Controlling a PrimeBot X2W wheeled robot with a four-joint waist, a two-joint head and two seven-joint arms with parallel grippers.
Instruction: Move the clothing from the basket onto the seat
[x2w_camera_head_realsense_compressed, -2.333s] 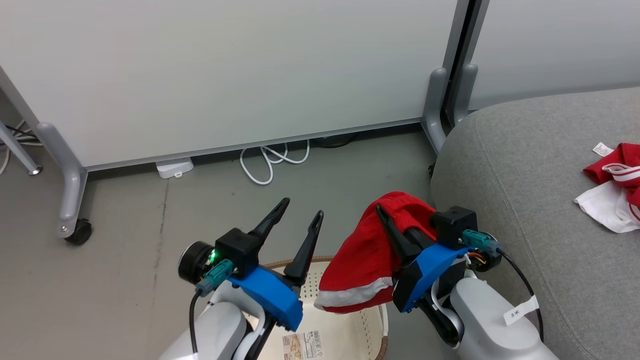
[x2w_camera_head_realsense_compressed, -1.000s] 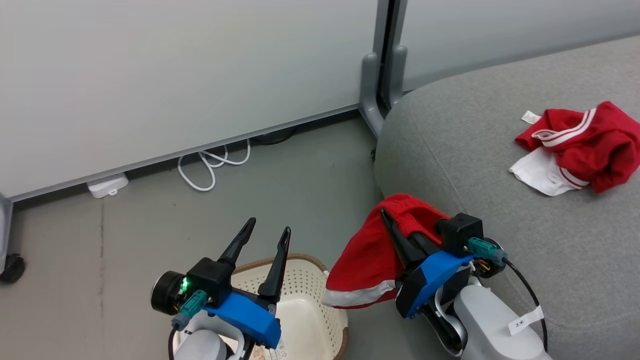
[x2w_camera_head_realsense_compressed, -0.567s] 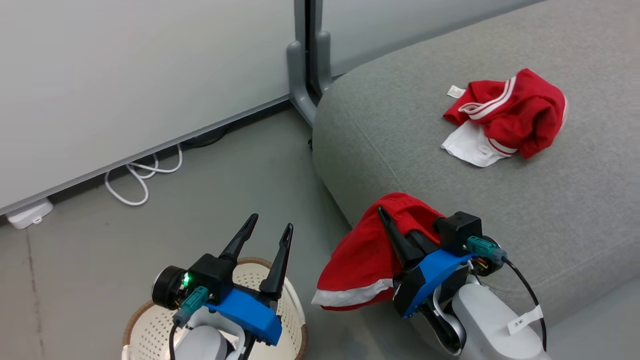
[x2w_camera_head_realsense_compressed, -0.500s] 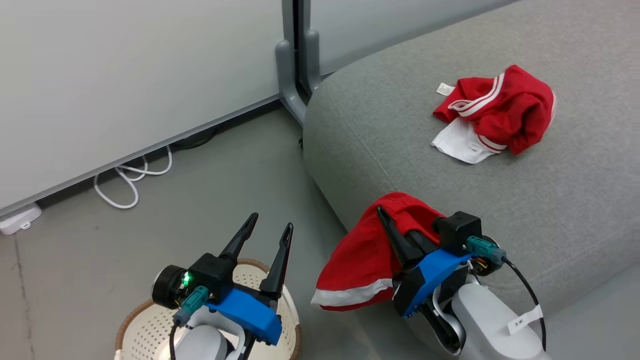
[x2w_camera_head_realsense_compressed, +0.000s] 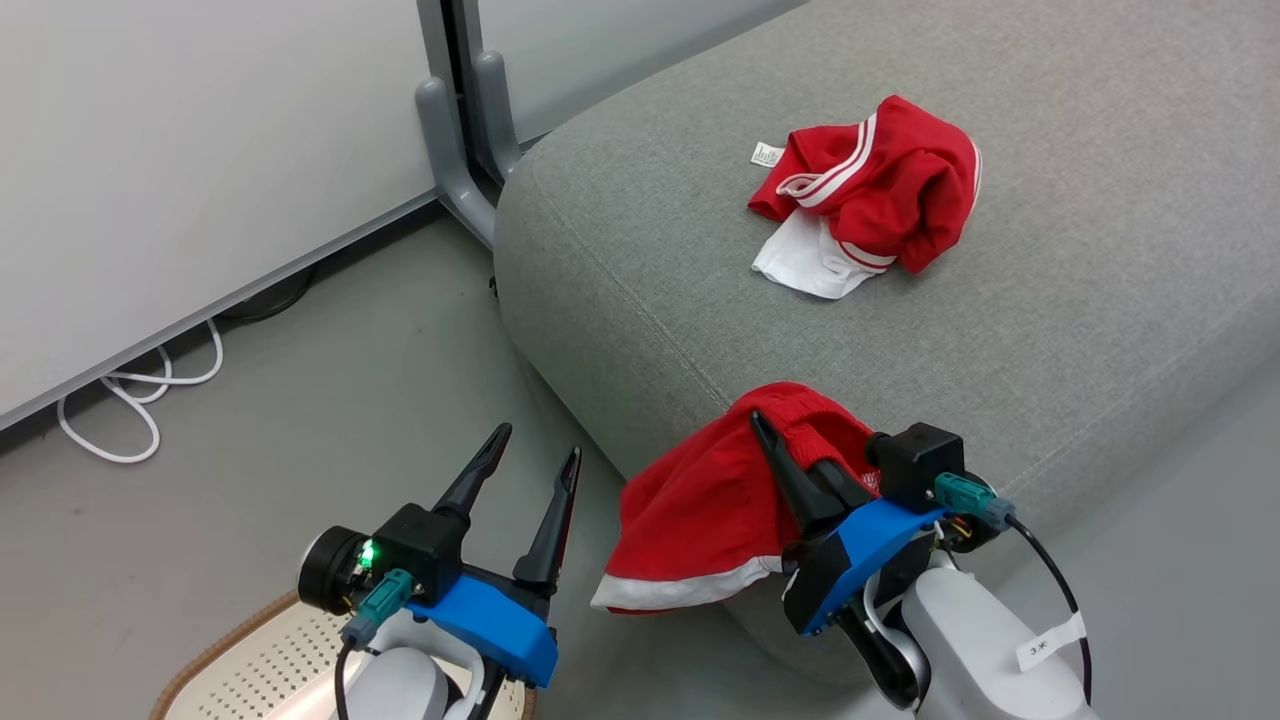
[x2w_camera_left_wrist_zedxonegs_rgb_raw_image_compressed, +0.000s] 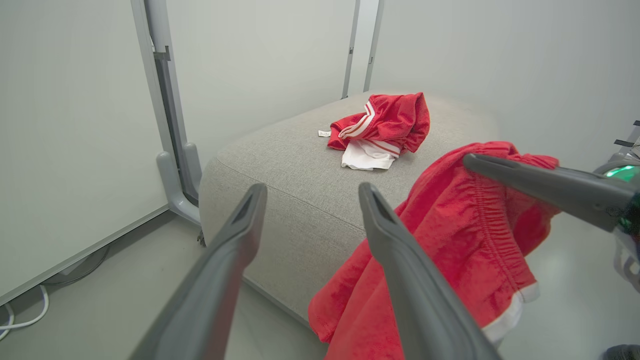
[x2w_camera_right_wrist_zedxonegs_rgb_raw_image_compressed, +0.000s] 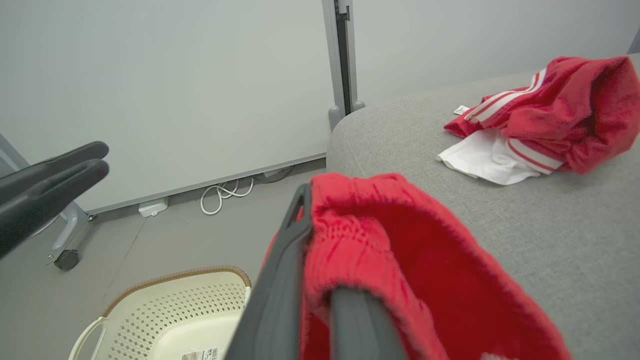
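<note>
My right gripper (x2w_camera_head_realsense_compressed: 790, 445) is shut on a red garment with a white hem (x2w_camera_head_realsense_compressed: 700, 500), which hangs beside the front corner of the grey sofa (x2w_camera_head_realsense_compressed: 1050, 300). In the right wrist view the cloth (x2w_camera_right_wrist_zedxonegs_rgb_raw_image_compressed: 400, 260) bunches over the gripper's fingers (x2w_camera_right_wrist_zedxonegs_rgb_raw_image_compressed: 285, 270). A second red and white garment (x2w_camera_head_realsense_compressed: 880, 195) lies crumpled on the sofa top with its small label showing. My left gripper (x2w_camera_head_realsense_compressed: 538, 442) is open and holds nothing, above the floor just past the cream basket (x2w_camera_head_realsense_compressed: 240, 665). The basket floor (x2w_camera_right_wrist_zedxonegs_rgb_raw_image_compressed: 175, 310) shows its barcode sticker and no cloth.
White partition panels on grey feet (x2w_camera_head_realsense_compressed: 455, 150) stand behind the sofa's left end. A white cable (x2w_camera_head_realsense_compressed: 130, 400) coils on the grey floor by the wall. A caster wheel (x2w_camera_right_wrist_zedxonegs_rgb_raw_image_compressed: 67, 260) sits at the far left in the right wrist view.
The camera has swung right: the sofa and the garment on it have shifted left and toward the middle, and the basket has slid to the lower left. My right gripper still holds the red garment.
</note>
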